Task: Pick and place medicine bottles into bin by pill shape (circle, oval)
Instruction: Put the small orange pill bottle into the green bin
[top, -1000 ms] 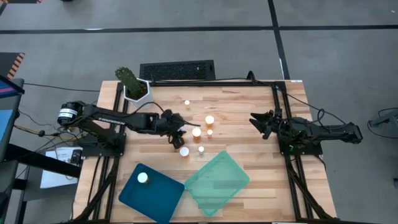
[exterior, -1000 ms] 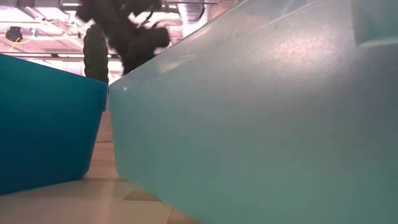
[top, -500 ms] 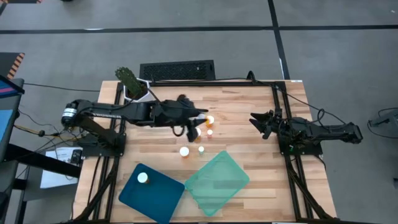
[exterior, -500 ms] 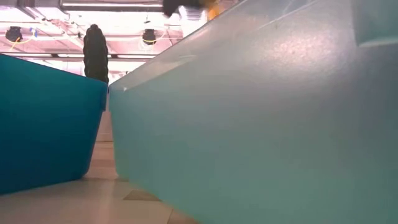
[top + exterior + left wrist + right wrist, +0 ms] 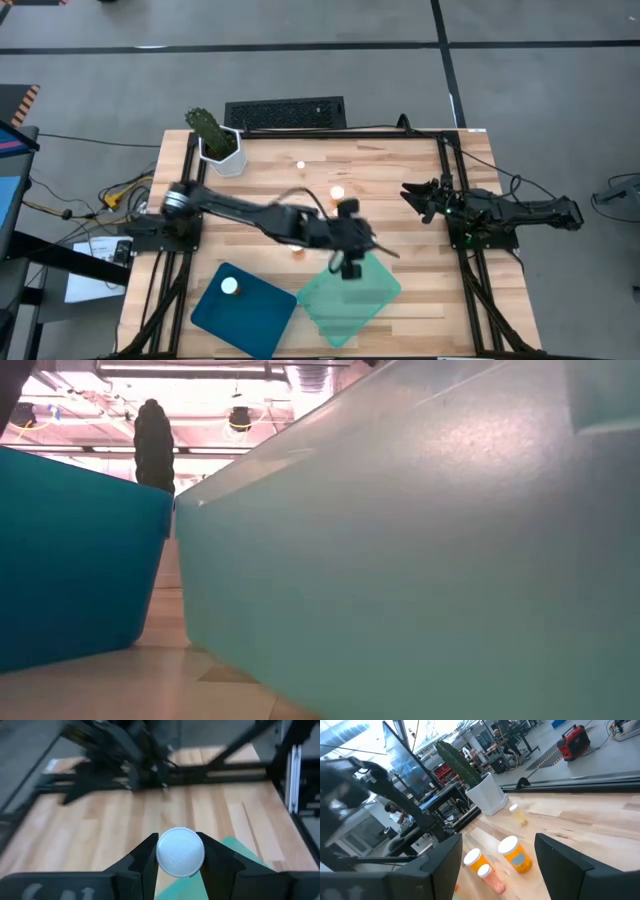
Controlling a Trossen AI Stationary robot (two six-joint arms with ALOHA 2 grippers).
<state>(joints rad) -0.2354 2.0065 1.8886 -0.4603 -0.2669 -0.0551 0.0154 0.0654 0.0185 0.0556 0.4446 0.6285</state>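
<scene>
My left gripper (image 5: 348,264) is over the far edge of the light-green tray (image 5: 352,297) and is shut on a medicine bottle with a white cap (image 5: 180,852). My right gripper (image 5: 413,196) waits open and empty at the table's right side. Other amber bottles stand on the wood at the table's middle (image 5: 337,193), far middle (image 5: 300,165) and beside my left arm (image 5: 297,250). The right wrist view shows three close together (image 5: 516,852). One bottle (image 5: 230,286) stands in the dark blue tray (image 5: 255,318). My left arm hides others. My left gripper pinches the bottle between its two fingers (image 5: 145,862), one on each side just below the white cap (image 5: 161,868). The fingers come from above and the cap faces up toward the wrist camera. The bottle is lifted clear, over the light-green tray's corner (image 5: 235,851).
A white pot with a cactus (image 5: 215,140) stands at the far left corner and a dark keyboard (image 5: 285,112) lies behind the table. In the low view the blue tray wall (image 5: 80,560) and the green tray wall (image 5: 430,550) fill the picture.
My left gripper has lifted a bottle out of the cluster at the table's middle and swung with it toward the near right, over the light-green tray's far edge. The right arm has kept still.
</scene>
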